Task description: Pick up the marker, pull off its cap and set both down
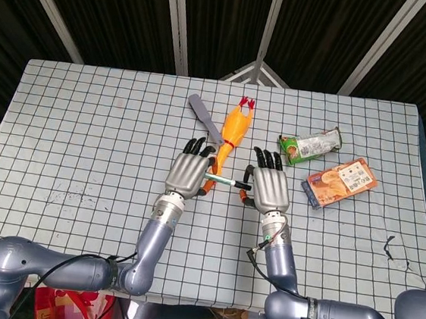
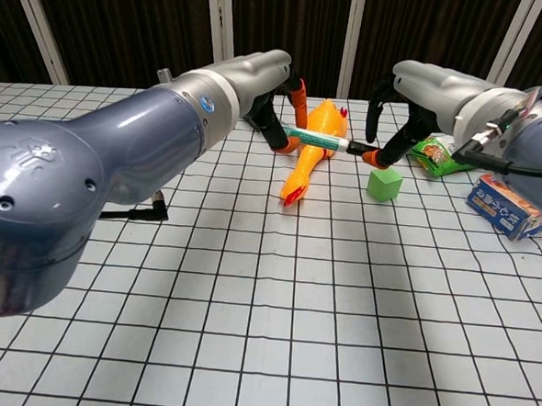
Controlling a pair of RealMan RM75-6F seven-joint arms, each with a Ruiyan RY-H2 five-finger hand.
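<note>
You have the green marker (image 2: 314,137) held level above the table, your left hand (image 1: 188,174) clasping its barrel at nine o'clock, your right hand (image 1: 270,189) apparently pinching its dark cap (image 2: 359,149) at three, ready for a straight pull.

Rubber chicken (image 1: 232,131), spatula (image 1: 206,118) — snack packs (image 1: 327,165); green cube (image 2: 384,183).

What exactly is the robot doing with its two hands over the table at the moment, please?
The robot holds a marker level in the air between its hands, above a rubber chicken. The left hand grips the green-and-white barrel, and the right hand pinches the dark cap end. The cap looks not yet pulled off. A green cube, a grey spatula and two snack packs lie on the checked table.
</note>
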